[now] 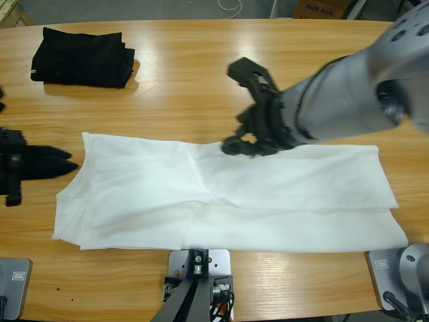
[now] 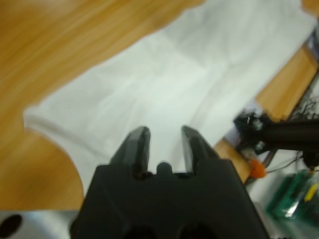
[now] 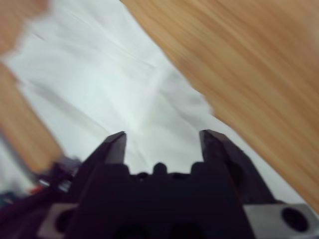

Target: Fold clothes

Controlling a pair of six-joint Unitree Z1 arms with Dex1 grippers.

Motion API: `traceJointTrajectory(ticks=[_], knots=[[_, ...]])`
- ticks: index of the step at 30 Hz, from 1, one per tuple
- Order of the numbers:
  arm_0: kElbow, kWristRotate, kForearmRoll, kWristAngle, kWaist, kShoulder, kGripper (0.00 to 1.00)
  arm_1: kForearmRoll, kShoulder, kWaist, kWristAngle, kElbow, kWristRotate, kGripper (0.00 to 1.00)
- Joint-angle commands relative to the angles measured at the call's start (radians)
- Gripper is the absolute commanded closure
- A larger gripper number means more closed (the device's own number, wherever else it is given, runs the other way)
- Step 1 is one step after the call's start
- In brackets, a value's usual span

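Observation:
The clothes, a white T-shirt (image 1: 201,201), lie flat across the wooden table (image 1: 181,80), folded into a long strip. At the shirt's left end, my left gripper (image 1: 72,162) points at its edge, jaws open a little and nothing between them. Its wrist view shows the left gripper (image 2: 165,137) well above the table, just beside the white T-shirt (image 2: 174,84). My right gripper (image 1: 231,107) reaches in from the upper right and hangs over the shirt's far edge near the middle, jaws wide open and empty. Below the right gripper (image 3: 162,139), the wrist view shows the white cloth (image 3: 109,89) and its edge against the wood.
A folded black garment (image 1: 84,57) lies at the table's far left, apart from the shirt. Bare wood runs along the far side of the table and on a narrow strip along the near edge. A rig mount with cables (image 2: 279,134) stands at the near edge.

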Motion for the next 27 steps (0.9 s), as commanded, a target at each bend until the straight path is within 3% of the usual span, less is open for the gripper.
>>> traceJointTrajectory(ticks=[1,4,5,7,8,10,13,17,22,25,27], knots=[[-0.095,0.51,0.092,0.214,-0.157,0.289,0.079,0.202,-0.085,0.008,-0.106,-0.001,-0.057,0.0],[-0.109,0.596,0.091,0.281,-0.062,0.388,0.069,0.205,-0.111,0.008,-0.107,0.037,-0.019,0.007],[-0.119,0.643,0.089,0.278,-0.033,0.419,0.069,0.206,-0.117,0.008,-0.106,0.043,-0.015,0.07],[-0.134,0.731,0.083,0.262,0.017,0.482,0.069,0.205,-0.126,0.008,-0.102,0.049,-0.011,0.352],[-0.139,0.755,0.07,0.259,0.042,0.506,0.071,0.205,-0.128,0.008,-0.102,0.05,0.0,0.431],[-0.165,0.771,0.063,0.26,0.09,0.539,0.069,0.203,-0.125,0.008,-0.099,0.05,0.019,0.444],[-0.194,0.785,0.063,0.232,0.135,0.582,0.069,0.19,-0.126,0.008,-0.097,0.05,0.047,0.654],[-0.181,0.792,0.071,0.242,0.21,0.607,0.073,0.174,-0.104,0.008,-0.108,0.049,0.061,0.653],[-0.21,0.776,0.066,0.355,0.425,0.617,0.073,0.171,-0.083,0.008,-0.104,0.048,0.061,0.648],[-0.214,0.729,0.066,0.365,0.459,0.625,0.078,0.171,-0.081,0.008,-0.103,0.055,0.061,0.646],[-0.203,0.709,0.069,0.362,0.454,0.55,0.08,0.172,-0.087,0.008,-0.108,0.057,0.061,0.644]])
